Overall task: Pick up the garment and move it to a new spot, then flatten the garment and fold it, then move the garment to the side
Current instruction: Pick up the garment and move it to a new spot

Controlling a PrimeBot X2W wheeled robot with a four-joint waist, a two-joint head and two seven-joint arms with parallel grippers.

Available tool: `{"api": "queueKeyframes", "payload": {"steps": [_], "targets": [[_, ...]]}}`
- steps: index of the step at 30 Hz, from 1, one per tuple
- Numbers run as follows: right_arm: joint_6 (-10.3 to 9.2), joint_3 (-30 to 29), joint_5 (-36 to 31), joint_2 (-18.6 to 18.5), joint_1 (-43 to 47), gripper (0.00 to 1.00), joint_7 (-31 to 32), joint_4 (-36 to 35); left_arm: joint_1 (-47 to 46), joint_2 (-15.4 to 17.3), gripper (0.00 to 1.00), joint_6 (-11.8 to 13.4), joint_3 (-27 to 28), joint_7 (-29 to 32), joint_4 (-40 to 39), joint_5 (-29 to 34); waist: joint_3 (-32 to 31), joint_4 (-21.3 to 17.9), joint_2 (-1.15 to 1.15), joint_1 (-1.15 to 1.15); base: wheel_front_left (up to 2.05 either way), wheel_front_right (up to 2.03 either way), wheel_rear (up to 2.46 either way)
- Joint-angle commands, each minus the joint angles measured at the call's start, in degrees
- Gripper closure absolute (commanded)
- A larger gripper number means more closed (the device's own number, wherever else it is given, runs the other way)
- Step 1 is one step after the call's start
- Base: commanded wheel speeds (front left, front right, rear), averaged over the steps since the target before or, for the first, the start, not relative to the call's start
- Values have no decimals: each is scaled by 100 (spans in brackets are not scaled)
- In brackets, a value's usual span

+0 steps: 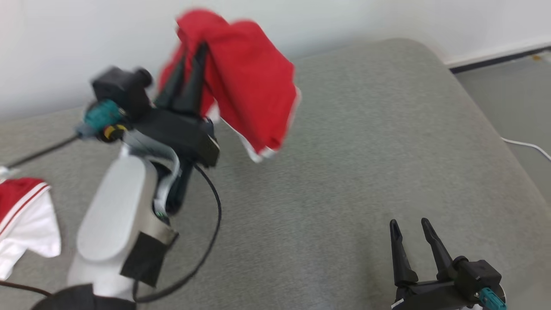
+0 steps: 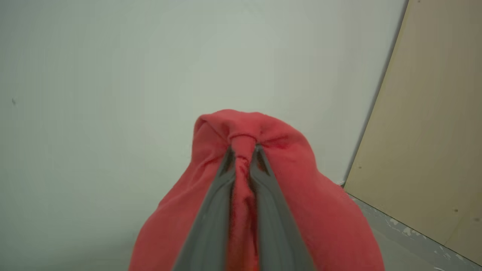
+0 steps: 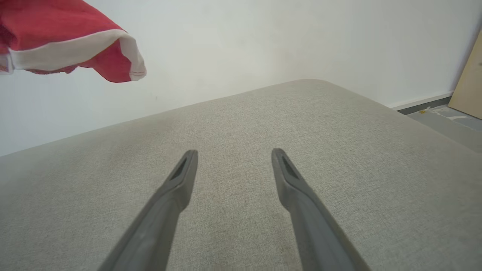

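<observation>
Red with a white trim, the garment (image 1: 245,82) is hanging in the air above the far left part of the grey cushion (image 1: 366,150), clear of its surface. The left gripper (image 1: 194,51) is holding it up, its two fingers (image 2: 211,210) pressing together on a bunched fold of the cloth. The right gripper (image 1: 410,223) is waiting over the cushion's near right corner, its fingers spread apart with nothing between them. The garment is looking light, soft and floppy, so it is likely sagging and swinging from this single pinch rather than keeping any shape. For flattening, a firmer hold would probably be along the white hem (image 1: 258,155) or at two corners, one gripper at each. It is draping from the pinch downward and toward the cushion's right edge, its long axis running that way with the hem at the low end, though blur is hiding its exact outline. Another red and white piece of clothing (image 1: 26,215) is lying at the cushion's left edge.
</observation>
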Motion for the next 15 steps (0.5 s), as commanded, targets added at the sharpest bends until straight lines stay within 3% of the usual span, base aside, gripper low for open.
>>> {"api": "queueKeyframes", "payload": {"steps": [1,8,15], "targets": [[19,32,45,9,9,0,-4,9,205,-6,100,-1,-118,31,107,46,86,-342,0,0,0,0,0],[19,109,132,7,-128,0,-4,17,905,-136,100,46,-342,-178,781,-19,239,-600,0,0,0,0,0],[20,7,101,8,-88,0,-5,40,1409,-202,100,27,-653,-416,1775,88,274,-549,0,0,0,0,0]]}}
